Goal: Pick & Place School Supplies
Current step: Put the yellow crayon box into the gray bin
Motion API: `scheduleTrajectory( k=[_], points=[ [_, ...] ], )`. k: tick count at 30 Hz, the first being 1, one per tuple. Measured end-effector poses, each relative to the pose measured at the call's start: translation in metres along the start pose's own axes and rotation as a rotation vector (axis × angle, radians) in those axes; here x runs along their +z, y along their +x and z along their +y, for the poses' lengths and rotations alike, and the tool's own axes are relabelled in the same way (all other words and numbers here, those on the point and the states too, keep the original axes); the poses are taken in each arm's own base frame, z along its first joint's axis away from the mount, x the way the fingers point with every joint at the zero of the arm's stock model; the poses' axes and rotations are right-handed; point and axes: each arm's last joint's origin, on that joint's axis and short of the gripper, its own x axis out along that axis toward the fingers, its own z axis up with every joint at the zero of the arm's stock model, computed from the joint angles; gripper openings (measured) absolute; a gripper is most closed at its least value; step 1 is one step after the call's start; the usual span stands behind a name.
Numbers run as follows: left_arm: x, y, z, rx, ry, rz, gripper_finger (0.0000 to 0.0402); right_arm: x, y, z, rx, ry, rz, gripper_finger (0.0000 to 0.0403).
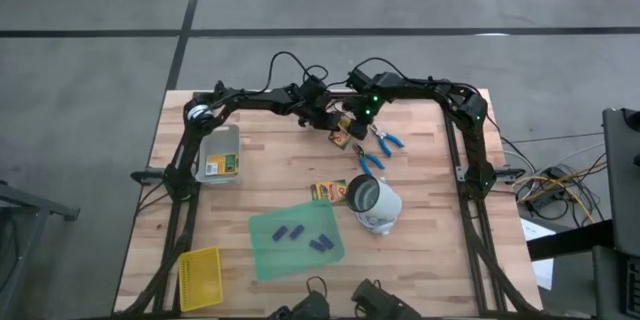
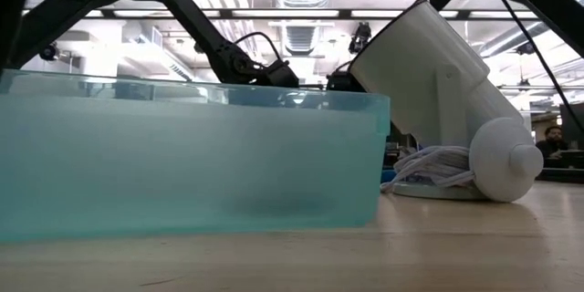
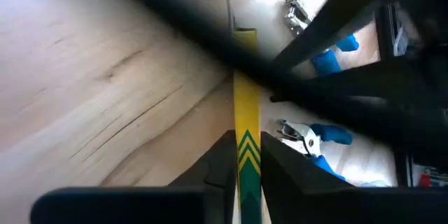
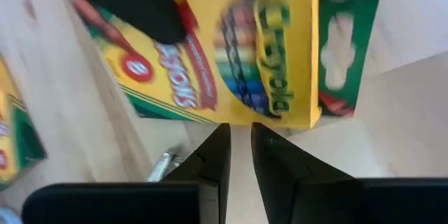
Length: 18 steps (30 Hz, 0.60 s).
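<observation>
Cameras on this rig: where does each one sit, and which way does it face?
High view: above, facing straight down on the table; both arms show.
Low view: at tabletop height, facing level past a translucent green tray into the room; arms overhead.
Left wrist view: on the left arm, facing the tabletop; left gripper clamps a crayon box.
Right wrist view: on the right arm; right gripper at bottom.
Shared: both wrist views see that crayon box.

Bright overhead light (wrist views blurred)
</observation>
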Motion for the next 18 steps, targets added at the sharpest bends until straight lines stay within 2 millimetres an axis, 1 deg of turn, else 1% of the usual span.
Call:
scheduleTrajectory(
  k=[6,12,15,18],
  points=[
    [0.0,0.0,0.001,0.023,-0.01,-0.013,0.004,0.003,-0.015,0.006,-0.003,-0.009,-0.041,0.0057],
    [0.001,0.0,0.001,0.034,-0.014,-0.023,0.0042,0.003,-0.027,0.006,-0.01,-0.004,-0.07,0.0057],
    [0.001,-0.001,0.001,0.035,-0.031,-0.024,0.0041,0.003,-0.038,0.003,-0.018,0.0,-0.101,0.0057],
    [0.001,-0.002,0.0,0.036,-0.036,-0.028,0.004,0.004,-0.052,0.004,-0.033,-0.059,-0.142,0.0057]
  ],
)
